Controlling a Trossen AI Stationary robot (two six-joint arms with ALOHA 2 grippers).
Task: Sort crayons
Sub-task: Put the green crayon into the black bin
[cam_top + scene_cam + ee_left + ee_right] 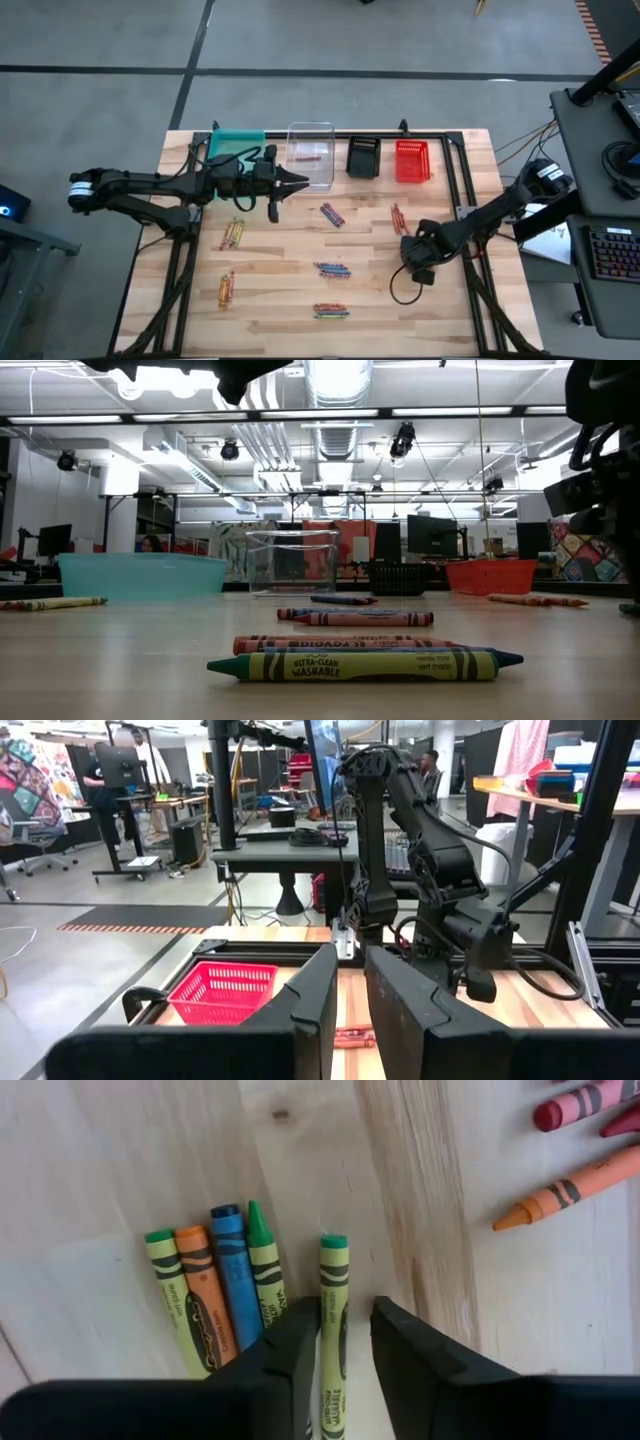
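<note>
Right wrist view shows the right arm's jaws (pixel 345 1355) straddling a yellow-green wax crayon (pixel 333 1295), its long axis running straight along the gap, jaws narrowed but not clearly pinching. Four more crayons (pixel 215 1280) lie just beside it. On the wooden counter (pixel 280 300), this sits at four o'clock. Left arm's jaws (pixel 275 185), nearly pressed together and empty, hover at eleven o'clock.

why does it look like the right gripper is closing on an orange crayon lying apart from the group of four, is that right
Not quite: the crayon between the fingers of the right gripper is green, not orange. The right wrist view shows it lying apart from the group of four, where the orange one sits. The rest holds.
</note>
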